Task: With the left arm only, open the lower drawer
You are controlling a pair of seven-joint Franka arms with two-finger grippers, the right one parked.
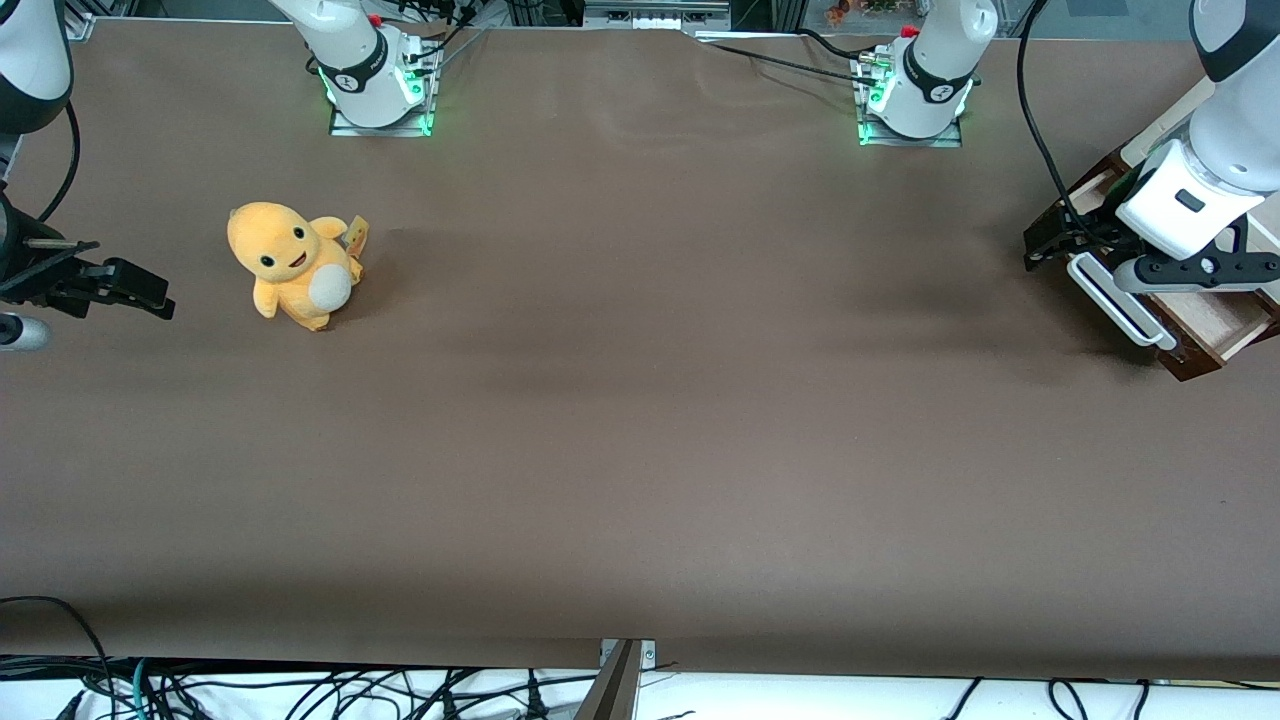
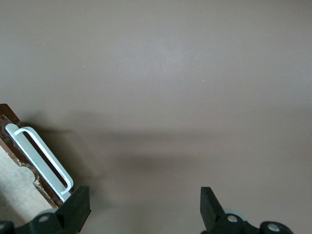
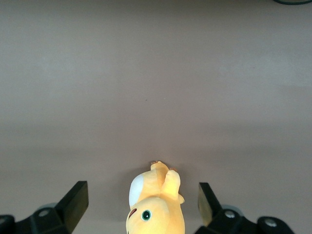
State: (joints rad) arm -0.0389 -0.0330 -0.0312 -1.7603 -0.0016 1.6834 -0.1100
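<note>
Claw [image 2: 144, 207] spread wide beside lower drawer [image 1: 1215, 325] (arm hides interior).

Left arm [image 1: 1215, 130] raised at table's working end, fingers [image 2: 75, 207] spread wide.

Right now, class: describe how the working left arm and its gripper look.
The left arm is glossy white with black joint bands, and a black cable trails from it. Its gripper is black, with two blocky jaws standing apart.

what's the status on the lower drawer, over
Gripper open, empty, just off the white handle. Lower drawer pulled out, pale inside showing. Plush toy at parked arm's end, nothing in the way.
</note>
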